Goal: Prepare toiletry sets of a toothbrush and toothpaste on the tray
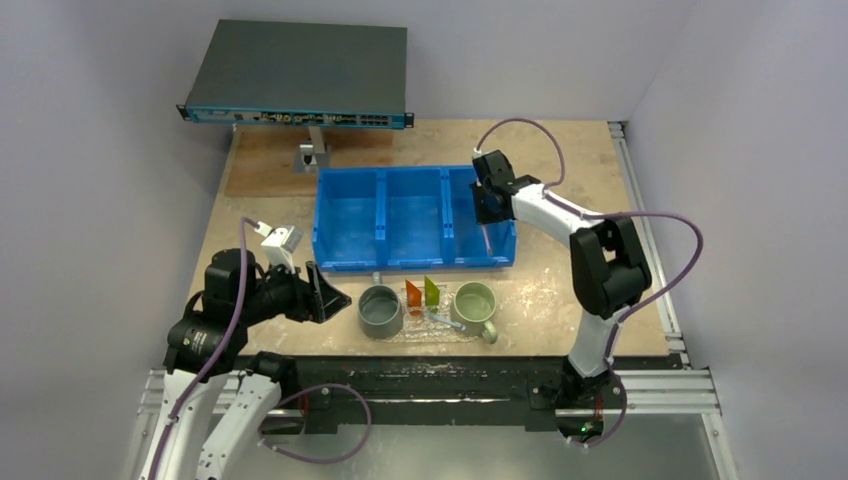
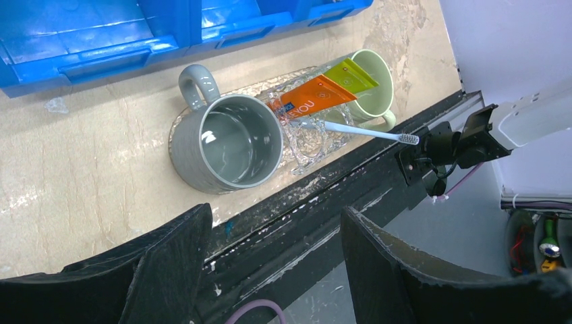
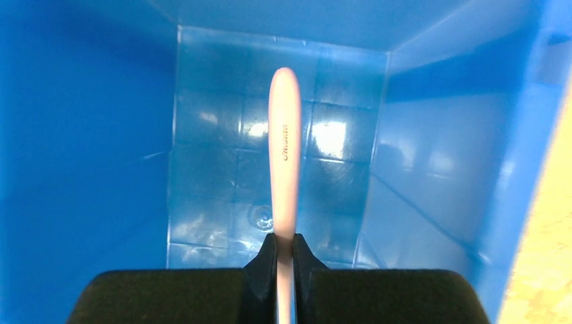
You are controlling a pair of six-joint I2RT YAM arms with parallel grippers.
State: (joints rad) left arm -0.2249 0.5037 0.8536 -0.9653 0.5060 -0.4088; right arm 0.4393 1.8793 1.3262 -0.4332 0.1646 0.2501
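Observation:
The clear pebbled tray [image 1: 400,334] lies at the table's front, and also shows in the left wrist view [image 2: 311,147]. On it lie an orange tube [image 1: 412,293] [image 2: 316,101], a green tube [image 1: 432,290] [image 2: 356,73] and one pale toothbrush [image 1: 443,319] [image 2: 367,132]. My left gripper [image 1: 330,296] [image 2: 270,263] is open and empty, left of the tray. My right gripper [image 1: 486,214] [image 3: 284,253] is shut on a pinkish toothbrush [image 1: 487,238] [image 3: 284,148] and holds it lengthwise inside the bin's right compartment.
A grey mug [image 1: 380,311] [image 2: 229,143] and a pale-green mug [image 1: 475,305] [image 2: 375,82] stand on the tray's two ends. The blue three-compartment bin [image 1: 415,262] [image 3: 88,169] sits behind the tray. A dark network box [image 1: 300,70] stands at the back.

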